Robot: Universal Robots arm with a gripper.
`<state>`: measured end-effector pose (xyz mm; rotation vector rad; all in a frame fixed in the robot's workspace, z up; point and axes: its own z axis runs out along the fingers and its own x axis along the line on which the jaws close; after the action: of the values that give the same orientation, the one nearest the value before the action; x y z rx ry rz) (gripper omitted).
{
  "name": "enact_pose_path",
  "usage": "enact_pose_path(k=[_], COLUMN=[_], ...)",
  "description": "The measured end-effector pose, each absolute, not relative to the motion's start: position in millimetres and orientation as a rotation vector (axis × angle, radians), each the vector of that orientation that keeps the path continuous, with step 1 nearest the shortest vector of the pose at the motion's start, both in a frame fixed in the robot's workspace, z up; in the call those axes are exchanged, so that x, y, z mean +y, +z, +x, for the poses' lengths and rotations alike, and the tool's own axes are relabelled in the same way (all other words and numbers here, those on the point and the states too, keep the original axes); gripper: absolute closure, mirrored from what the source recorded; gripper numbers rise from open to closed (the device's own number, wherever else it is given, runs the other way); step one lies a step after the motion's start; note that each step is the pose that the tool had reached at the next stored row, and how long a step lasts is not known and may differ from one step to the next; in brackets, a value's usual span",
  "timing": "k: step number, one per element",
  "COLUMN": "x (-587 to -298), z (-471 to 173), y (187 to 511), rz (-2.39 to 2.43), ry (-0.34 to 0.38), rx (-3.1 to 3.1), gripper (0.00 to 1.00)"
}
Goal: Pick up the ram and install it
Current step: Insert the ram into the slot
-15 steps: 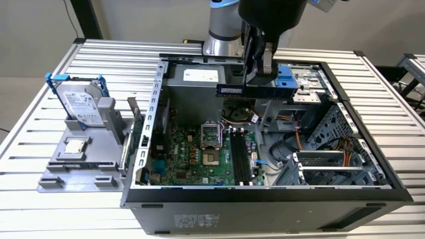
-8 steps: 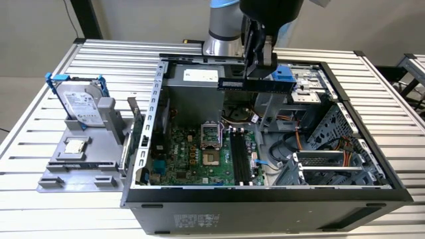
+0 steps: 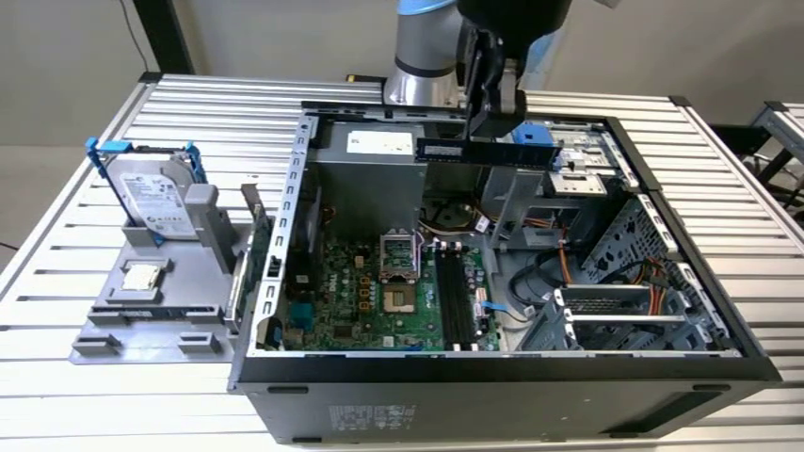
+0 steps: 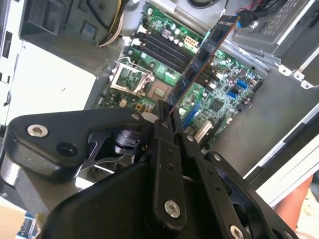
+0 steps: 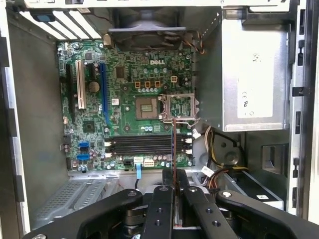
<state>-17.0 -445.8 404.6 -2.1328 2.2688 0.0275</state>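
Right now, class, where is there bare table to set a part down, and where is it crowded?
Bare slats: the table corner at the exterior view's left, before the grey holder, and the strip at its right, beside the case. Crowded: inside the case, under the gripper holding the ram.

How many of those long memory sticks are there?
1. The ram is pinched in the gripper, up above the open computer case. More might hide where the cameras can't see.
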Motion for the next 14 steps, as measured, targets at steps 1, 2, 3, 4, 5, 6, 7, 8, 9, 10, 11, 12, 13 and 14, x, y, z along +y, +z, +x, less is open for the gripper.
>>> enact_pose_path(k=[1, 2, 3, 4, 5, 6, 7, 8, 9, 10, 11, 12, 13, 14], x=[-445.7, -445.6, -445.3, -445.3, -445.3, -445.3, -445.2, -445.2, -445.2, -445.2, -445.2, -445.2, -445.2, -445.2], z=[-16.2, -15.6, -15.5, -15.5, -15.5, -15.4, -15.4, -15.4, -15.4, -15.4, -15.4, -15.4, -15.3, -15.3], y=[404.3, 404.1, 404.1, 404.1, 404.1, 404.1, 404.0, 404.0, 404.0, 404.0, 404.0, 404.0, 404.0, 404.0], rz=[-2.126, -2.119, -2.11, -2.1, -2.097, -2.097, -2.097, -2.097, -2.097, -2.097, -2.097, -2.097, -2.097, -2.097], ry=[0.028, 0.027, 0.027, 0.027, 0.027, 0.027, 0.027, 0.027, 0.027, 0.027, 0.027, 0.027, 0.027, 0.027], rx=[2.275, 2.281, 2.29, 2.299, 2.302, 2.302, 2.302, 2.302, 2.302, 2.302, 2.302, 2.302, 2.302, 2.302], gripper=[1.0, 1.0, 1.0, 1.0, 1.0, 1.0, 1.0, 1.0, 1.0, 1.0, 1.0, 1.0, 1.0, 1.0])
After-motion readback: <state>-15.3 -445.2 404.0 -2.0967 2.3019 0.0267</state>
